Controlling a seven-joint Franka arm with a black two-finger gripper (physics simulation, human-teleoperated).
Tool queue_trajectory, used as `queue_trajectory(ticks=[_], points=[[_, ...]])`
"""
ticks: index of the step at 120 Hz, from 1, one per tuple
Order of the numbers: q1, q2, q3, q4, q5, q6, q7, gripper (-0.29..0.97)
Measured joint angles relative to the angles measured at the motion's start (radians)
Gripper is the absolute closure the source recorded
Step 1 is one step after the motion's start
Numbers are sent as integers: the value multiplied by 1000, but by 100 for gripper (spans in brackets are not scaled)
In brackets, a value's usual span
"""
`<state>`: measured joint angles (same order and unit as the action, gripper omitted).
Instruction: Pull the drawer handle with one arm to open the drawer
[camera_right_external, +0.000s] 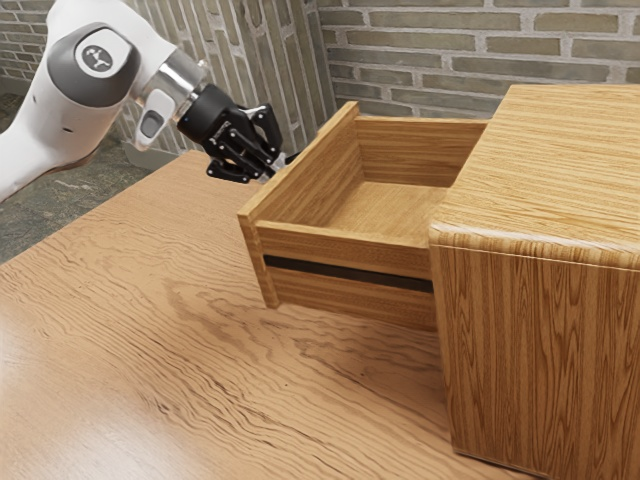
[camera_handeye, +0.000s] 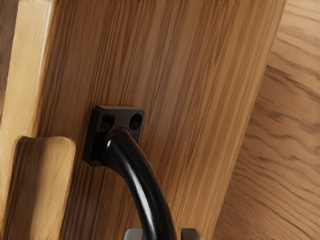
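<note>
A wide wooden table (camera_right_external: 150, 350) with strong grain runs across the room, and a grey brick wall (camera_right_external: 480, 50) stands behind it. On the table, toward the exterior view's right, stands a boxy wooden cabinet (camera_right_external: 545, 330) in the same oak tone.

The drawer (camera_right_external: 345, 250) juts well out of the cabinet's upper part toward the exterior view's left, so it is plainly open. Its inside is bare wood. A dark strip (camera_right_external: 345, 272) runs along the side wall that faces the onlooker.

The white arm (camera_right_external: 70, 90) comes in from the exterior view's upper left, its silver wrist angled down toward the drawer's front panel. The black gripper (camera_right_external: 268, 162) sits right against that front panel, at its outer face, with its tip hidden behind the panel's edge. Whether it is clamped on anything cannot be told from here.

Seen from the hand, the drawer front (camera_handeye: 200, 75) is close up. A glossy black curved handle (camera_handeye: 142, 190) bends out from it and runs down under the hand. The handle springs from a small square black mounting plate (camera_handeye: 117, 120) with two screw holes, fixed flat on the wood.
</note>
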<state>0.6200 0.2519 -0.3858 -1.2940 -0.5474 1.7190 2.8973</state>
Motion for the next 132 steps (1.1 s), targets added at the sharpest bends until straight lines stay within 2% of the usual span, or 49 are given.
queue_trajectory(ticks=[30,52,68,82,90,105,112,121,132], points=[[28,-1,-7,1,0,-15,0,69],[31,-14,-7,3,2,-24,0,60],[63,-49,-5,3,2,-38,0,55],[70,-123,-4,7,13,-57,-2,52],[52,-173,-4,10,75,-65,-22,48],[-43,-236,1,50,363,-125,-163,31],[-98,-254,2,64,462,-174,-265,24],[-175,-260,2,83,536,-238,-421,17],[-277,-258,9,91,582,-294,-619,11]])
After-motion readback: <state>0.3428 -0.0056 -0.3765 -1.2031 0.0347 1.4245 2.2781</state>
